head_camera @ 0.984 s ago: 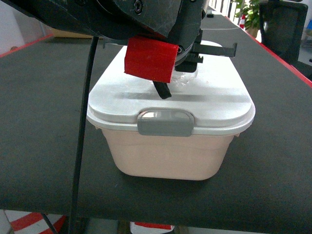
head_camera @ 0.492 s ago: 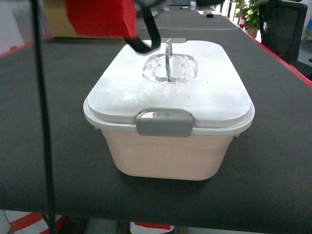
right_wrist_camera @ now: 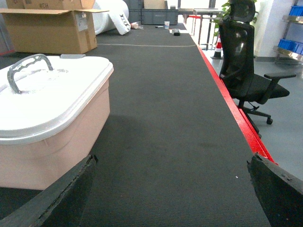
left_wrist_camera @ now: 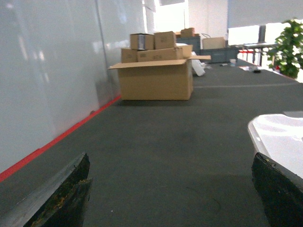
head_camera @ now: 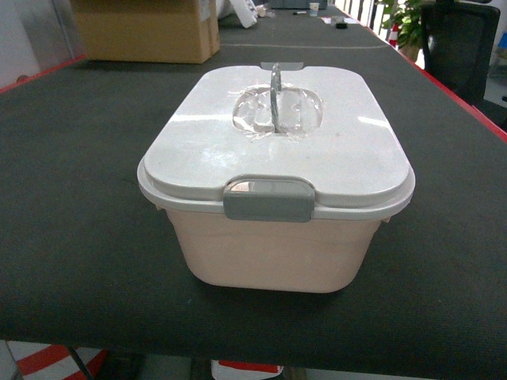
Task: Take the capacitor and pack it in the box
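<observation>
The box (head_camera: pixel 277 182) is seen at the centre of the head view with its lid (head_camera: pixel 277 142) closed, and the arm that covered the upper left half a second ago is gone. Both the left gripper (left_wrist_camera: pixel 170 198) and the right gripper (right_wrist_camera: pixel 173 198) are spread wide with nothing held, as shown by the wrist views. The cardboard carton (head_camera: pixel 146 30) at the upper left is now uncovered.

I count one box (head_camera: pixel 273 237) on my table (head_camera: pixel 79 198), with one white lid (head_camera: pixel 317 158), one grey handle (head_camera: pixel 275 95) and one near latch (head_camera: pixel 268 199). One open carton (left_wrist_camera: pixel 154 80) carries four smaller cartons (left_wrist_camera: pixel 154 41). One office chair (right_wrist_camera: pixel 246 71).
</observation>
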Available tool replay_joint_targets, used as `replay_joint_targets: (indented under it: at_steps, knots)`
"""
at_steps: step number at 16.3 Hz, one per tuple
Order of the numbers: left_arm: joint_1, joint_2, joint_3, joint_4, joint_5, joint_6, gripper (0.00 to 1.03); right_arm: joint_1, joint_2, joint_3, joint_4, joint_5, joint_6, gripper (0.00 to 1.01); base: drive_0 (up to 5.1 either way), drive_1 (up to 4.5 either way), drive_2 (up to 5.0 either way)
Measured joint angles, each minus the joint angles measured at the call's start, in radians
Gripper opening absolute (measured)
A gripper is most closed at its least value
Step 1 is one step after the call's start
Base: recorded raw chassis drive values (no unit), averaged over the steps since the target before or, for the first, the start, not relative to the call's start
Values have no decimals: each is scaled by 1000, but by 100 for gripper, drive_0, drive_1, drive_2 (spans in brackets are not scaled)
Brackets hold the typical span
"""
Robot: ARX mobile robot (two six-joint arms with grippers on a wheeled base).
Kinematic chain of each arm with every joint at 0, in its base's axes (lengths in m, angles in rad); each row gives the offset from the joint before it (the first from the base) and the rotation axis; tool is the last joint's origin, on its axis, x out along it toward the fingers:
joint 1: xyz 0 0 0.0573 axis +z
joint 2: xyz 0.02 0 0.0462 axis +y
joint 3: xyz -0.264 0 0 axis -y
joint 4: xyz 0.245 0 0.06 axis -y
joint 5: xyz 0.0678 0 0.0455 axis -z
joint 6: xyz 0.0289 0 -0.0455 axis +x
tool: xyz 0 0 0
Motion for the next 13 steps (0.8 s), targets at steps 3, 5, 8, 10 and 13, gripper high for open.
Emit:
replay_joint_targets:
  at_steps: [3,5,8,10,13]
  knots:
    - [9,-39,19,-102,28,-50,95,0,0,0,0,0,0,98,0,0,0]
    - [53,-122,41,-321,147,-101,81,0,0,0,0,0,0,98,0,0,0]
    - [112,-234,-7,-443,227,-149,48,0,0,0,0,0,0,98,0,0,0]
    - [141,-281,-46,-471,269,-160,25,0,0,0,0,0,0,98,0,0,0]
    - [248,-358,-71,-499,345,-166,2,0,0,0,-1,0,0,98,0,0,0]
